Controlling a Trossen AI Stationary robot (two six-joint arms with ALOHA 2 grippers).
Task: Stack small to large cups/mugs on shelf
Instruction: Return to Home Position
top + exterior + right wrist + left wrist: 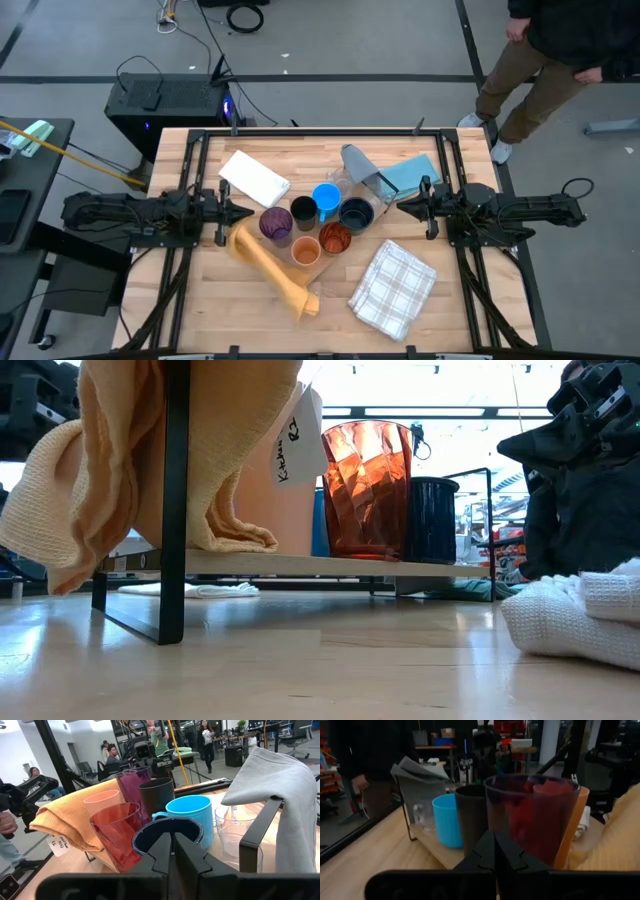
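Several cups stand upright together on a low wooden shelf board (300, 564) at mid-table. They are a purple cup (275, 222), black cup (304, 211), bright blue mug (326, 199), navy mug (356, 213), orange cup (306, 250), red-tinted cup (335, 238) and clear cups (372, 193). My left gripper (243, 212) is shut and empty just left of the purple cup (530, 815). My right gripper (403, 208) is shut and empty just right of the navy mug (170, 832). Both fingers point level at the cups.
A yellow-orange towel (272, 268) drapes over the shelf's near-left end. A grey cloth (360, 163) hangs on its far-right frame. A white cloth (254, 178), a blue-grey folded cloth (412, 172) and a checked towel (392, 288) lie around. A person (560, 50) stands beyond the far-right corner.
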